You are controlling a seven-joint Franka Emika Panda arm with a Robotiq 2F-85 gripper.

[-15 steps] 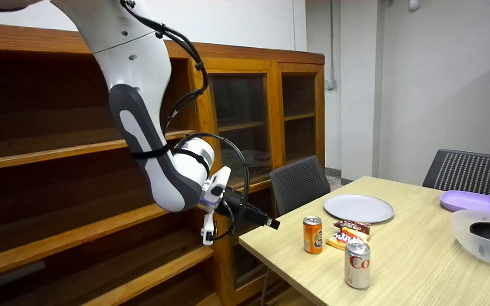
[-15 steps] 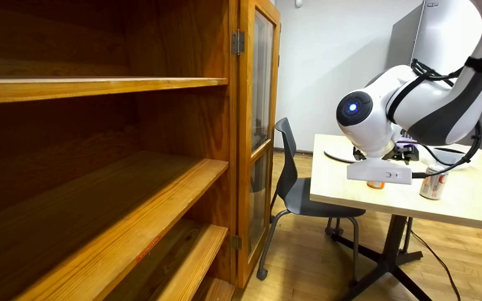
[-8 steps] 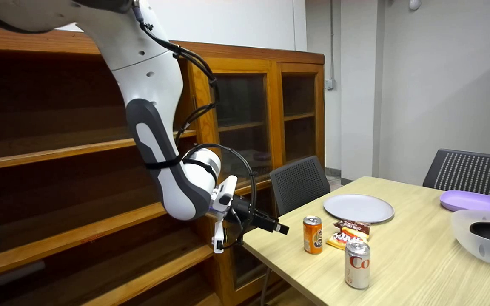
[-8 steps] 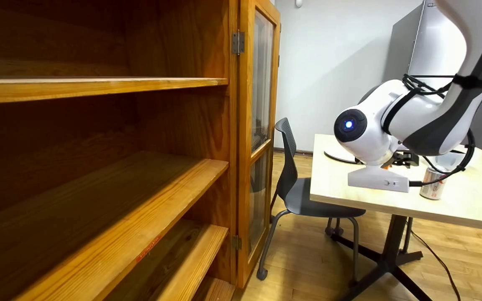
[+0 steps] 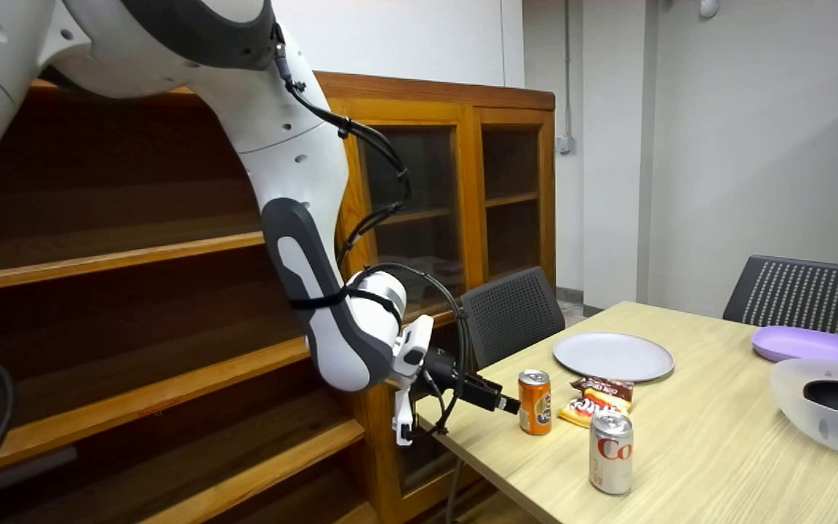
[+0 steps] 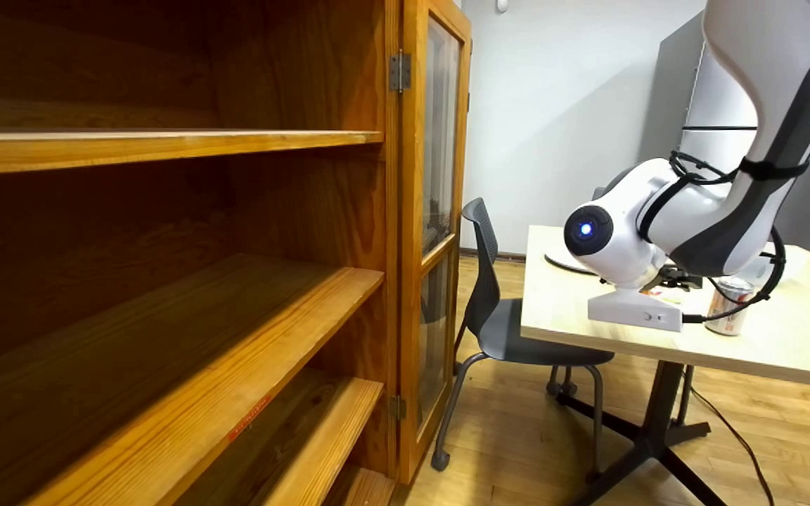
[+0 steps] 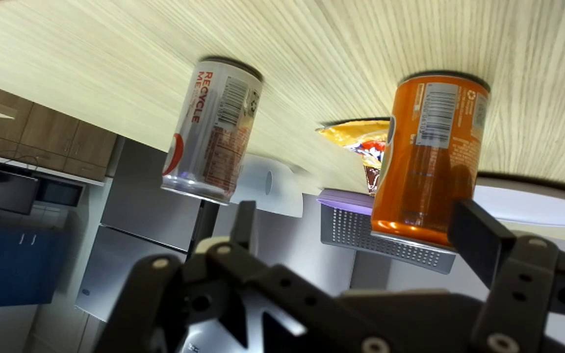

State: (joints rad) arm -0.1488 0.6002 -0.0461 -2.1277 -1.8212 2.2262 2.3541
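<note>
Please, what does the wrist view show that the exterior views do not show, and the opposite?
Only the wrist view: the blue cabinet and the barcode on the orange Fanta can.
Only the exterior views: the wooden bookcase and the white robot arm.
All three share: the silver Coke can, the table and the gripper.

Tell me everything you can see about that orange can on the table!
The orange can stands upright on the wood-look table, its silvery top facing up. It appears to be shiny metal, with a dark logo on its side; the wrist view, where it looks upside down, shows a pale barcode and small print. Snack packets lie nearby. The robot's open gripper is right beside it; whether the two touch, I can't tell.
</note>
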